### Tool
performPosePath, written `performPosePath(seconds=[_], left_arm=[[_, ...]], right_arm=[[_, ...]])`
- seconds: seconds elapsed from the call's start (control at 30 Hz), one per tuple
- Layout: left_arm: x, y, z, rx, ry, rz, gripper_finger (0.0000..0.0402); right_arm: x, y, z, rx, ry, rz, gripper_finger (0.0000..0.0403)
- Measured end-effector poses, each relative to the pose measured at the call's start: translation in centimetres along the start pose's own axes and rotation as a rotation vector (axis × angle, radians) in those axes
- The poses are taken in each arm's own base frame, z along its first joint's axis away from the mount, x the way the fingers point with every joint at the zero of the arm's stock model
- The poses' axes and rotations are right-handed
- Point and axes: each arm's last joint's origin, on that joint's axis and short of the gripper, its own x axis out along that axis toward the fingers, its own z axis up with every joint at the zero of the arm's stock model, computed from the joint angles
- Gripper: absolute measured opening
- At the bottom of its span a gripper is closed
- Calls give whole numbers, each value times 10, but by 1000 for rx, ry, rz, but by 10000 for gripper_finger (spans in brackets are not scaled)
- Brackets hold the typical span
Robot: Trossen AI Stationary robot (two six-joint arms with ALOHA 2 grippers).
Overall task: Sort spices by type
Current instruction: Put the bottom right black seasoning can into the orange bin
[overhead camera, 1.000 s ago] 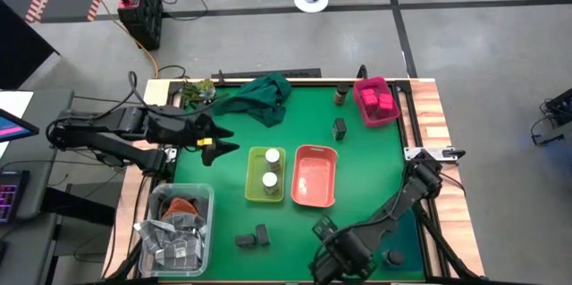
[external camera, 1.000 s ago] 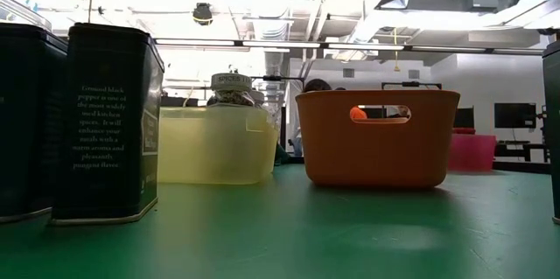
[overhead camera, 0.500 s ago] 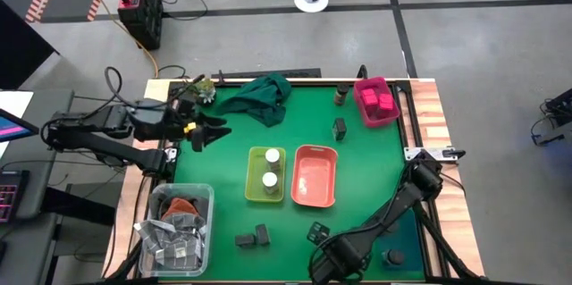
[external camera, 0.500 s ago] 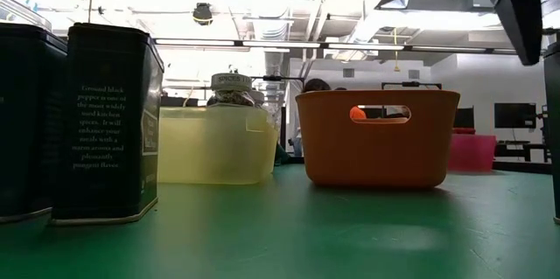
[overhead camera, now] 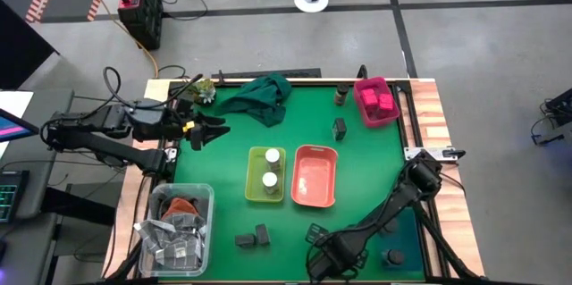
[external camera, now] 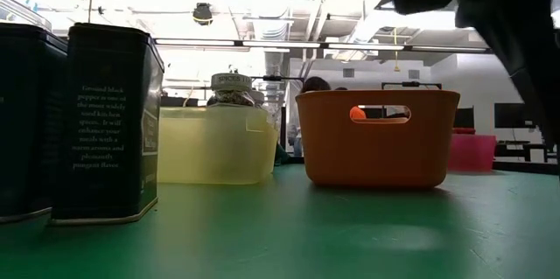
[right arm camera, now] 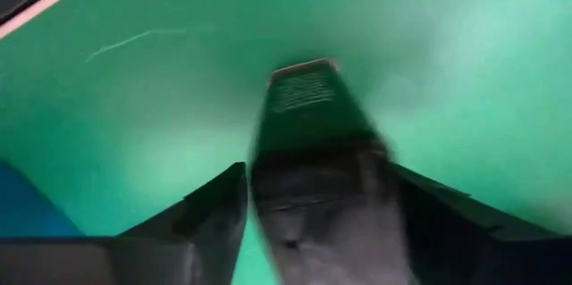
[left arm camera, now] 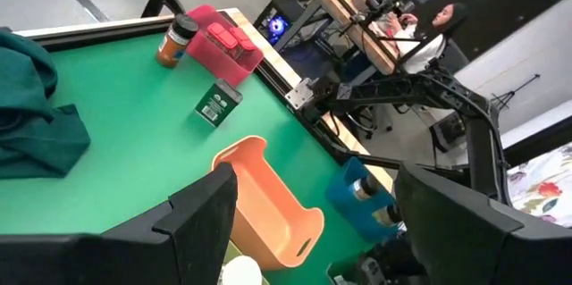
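Between the right gripper [right arm camera: 315, 222] fingers, a dark grey blocky pack [right arm camera: 308, 111], not yet gripped; overhead, merely a speck

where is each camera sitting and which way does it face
high: overhead, straight down; both arms, yellow bin.
low: table height, level across; orange bin, right arm at the edge.
left wrist: on the left arm, past its fingers at the orange bin.
right wrist: on the right arm, down at a dark tin.

Left pincer [overhead camera: 217, 130] open; right pincer [overhead camera: 318, 234] low
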Motion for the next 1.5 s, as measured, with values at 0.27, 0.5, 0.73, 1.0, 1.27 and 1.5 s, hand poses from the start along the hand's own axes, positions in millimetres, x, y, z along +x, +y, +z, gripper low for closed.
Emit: performPosePath(seconds=[0.27,0.5,0.73,1.0,1.27,1.5], left_arm=[[-1,0,0,-6,-2,-2,288],[-9,2,3,20,-19,-19,288],[-19,5,4,83,-17,-16,288],[-8,3,1,185,0,3,288],[9,1,-6,241,59,19,288],[15,0,-8,250,61,40,288]], right_arm=[[0,-18,-10,139,-24,66,170],[-20,-31,-22,309,-90,107,146],[-75,-56,-61,636,-218,44,173],[-125,-95,-125,1045,-389,-3,153],[-118,-127,-171,1243,-302,2,177],[-73,-149,-191,1158,-15,38,165]])
